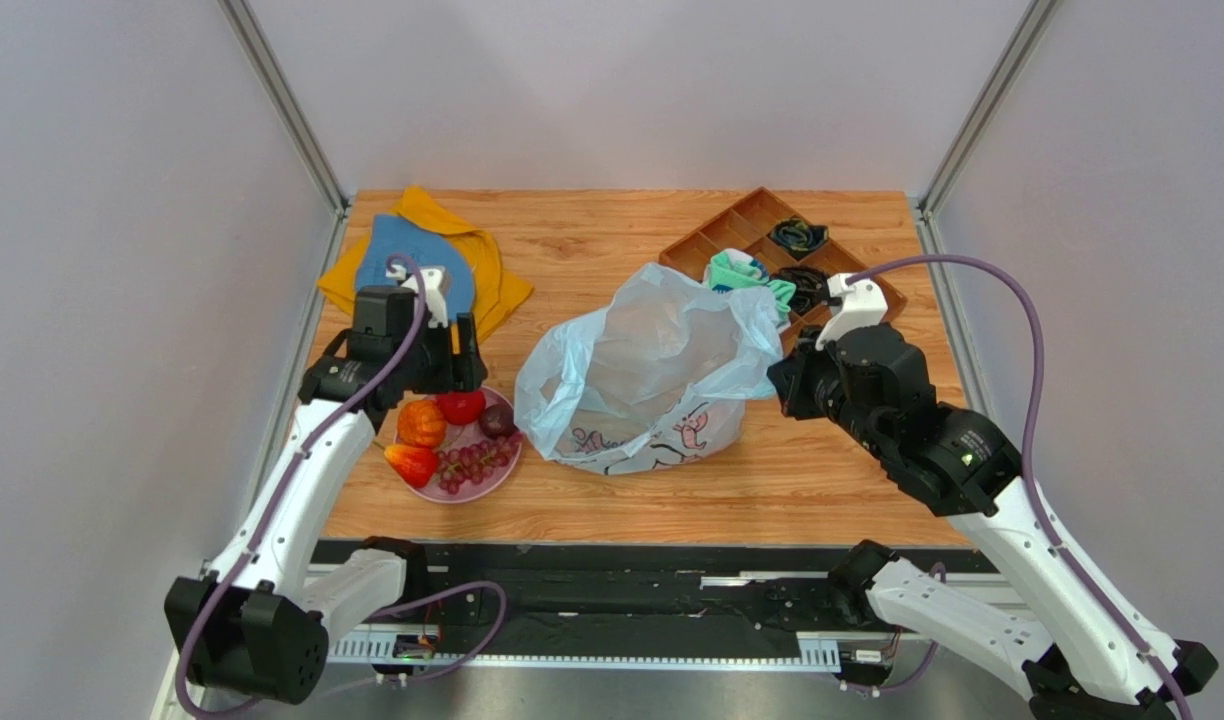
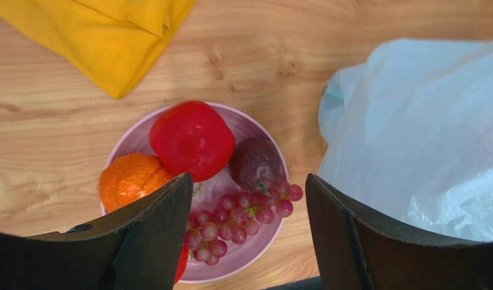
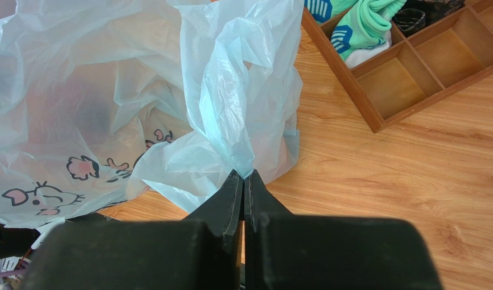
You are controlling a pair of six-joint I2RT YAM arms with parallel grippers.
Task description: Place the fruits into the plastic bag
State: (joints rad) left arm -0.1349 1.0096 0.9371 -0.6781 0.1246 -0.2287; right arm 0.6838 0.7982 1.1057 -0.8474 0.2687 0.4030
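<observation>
Nearest, the fruits [image 2: 191,139] are kept on the pink plate [image 2: 258,244], over which the left end effector [image 2: 248,181] is held wide open and empty. Beyond, the plastic bag [image 3: 110,90], spread on the counter [image 1: 814,480], is pinched at its edge by the fully closed right end effector [image 3: 243,175].

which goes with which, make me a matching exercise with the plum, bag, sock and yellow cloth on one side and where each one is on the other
Things
1. plum
2. bag
3. sock
4. yellow cloth

Places
a. in the tray
b. pinched by the right gripper
c. on the plate
d. lying on the table, far left

Pairs: 1-c, 2-b, 3-a, 4-d
</observation>
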